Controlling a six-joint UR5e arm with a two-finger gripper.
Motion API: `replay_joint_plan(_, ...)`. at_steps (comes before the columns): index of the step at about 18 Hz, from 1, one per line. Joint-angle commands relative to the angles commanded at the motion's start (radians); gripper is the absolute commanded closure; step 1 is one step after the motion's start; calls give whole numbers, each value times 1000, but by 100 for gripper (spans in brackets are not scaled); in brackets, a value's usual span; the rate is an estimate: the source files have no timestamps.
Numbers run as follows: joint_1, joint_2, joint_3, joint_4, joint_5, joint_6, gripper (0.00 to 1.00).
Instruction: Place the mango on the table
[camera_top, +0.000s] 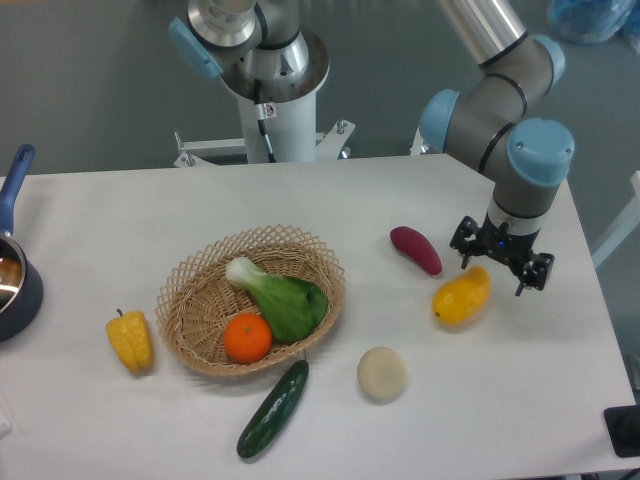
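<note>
The mango (462, 295) lies on the white table (120, 215), at about 3 o'clock from the wicker basket (251, 300) and just past the purple sweet potato (415, 249) at its 11 o'clock. The gripper (492, 272) sits at the mango's 1 o'clock end, fingers hovering above and to the right of its upper tip. The jaws stand open and do not clamp the fruit.

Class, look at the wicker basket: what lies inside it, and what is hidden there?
Inside the wicker basket lie a bok choy and an orange, touching. The basket floor beneath them is covered, so anything under them cannot be seen.
</note>
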Motion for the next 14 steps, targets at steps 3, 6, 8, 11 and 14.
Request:
replay_joint_plan(3,-3,25,-1,-20,6,30,0)
replay_joint_plan(6,35,80,-1,-63,5,142,0)
replay_joint_plan(8,78,109,8,-115,-6,199,0)
replay_joint_plan(11,119,127,0,-121,-15,317,0)
replay_joint_plan(14,167,132,-11,-120,-73,417,0)
